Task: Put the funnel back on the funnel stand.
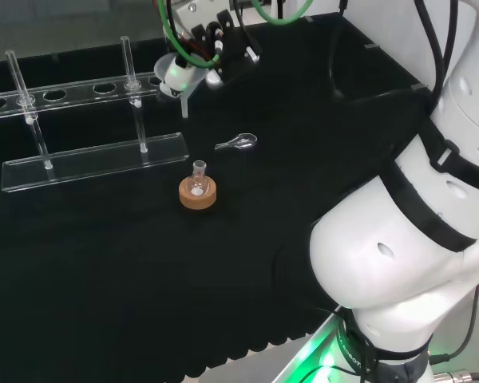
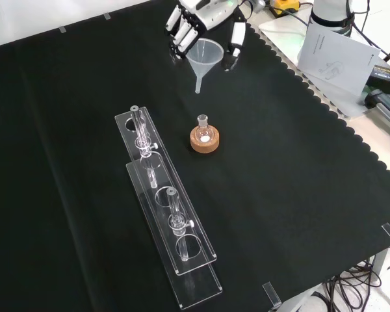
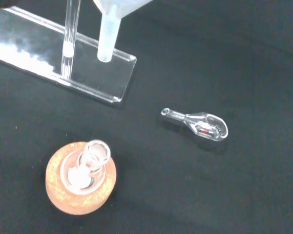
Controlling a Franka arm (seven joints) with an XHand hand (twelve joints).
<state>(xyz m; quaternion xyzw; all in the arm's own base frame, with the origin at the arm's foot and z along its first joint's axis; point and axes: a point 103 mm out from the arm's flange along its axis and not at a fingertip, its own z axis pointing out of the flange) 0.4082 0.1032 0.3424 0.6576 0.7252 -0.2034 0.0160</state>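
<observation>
Hand: the hand is curled around the cone of the funnel, carrying it above the cloth with the spout pointing down
Funnel: in the front view it hangs beyond the flask, higher in the picture and clear of it; in the head view it sits behind the flask, near the end of the stand's upper bar
Funnel stand: the clear funnel stand is a base plate with two posts and a bar of round holes; in the front view it lies left of the flask, running away toward the lower edge
Landmark: a small round flask sits upright in a cork ring, untouched
Loose piece: a small glass scoop lies on its side on the cloth, to the right of the flask in the head view
Task stage: judged as mid-carry; the funnel is not yet seated in a hole
Risk, spout: if the spout comes down off-centre it could strike the bar and push the light stand along the cloth
Risk, posts: the fingers could clip a post near the chosen hole
Risk, release: letting go before the cone rests on the hole's rim could tip the funnel out toward the flask
</observation>
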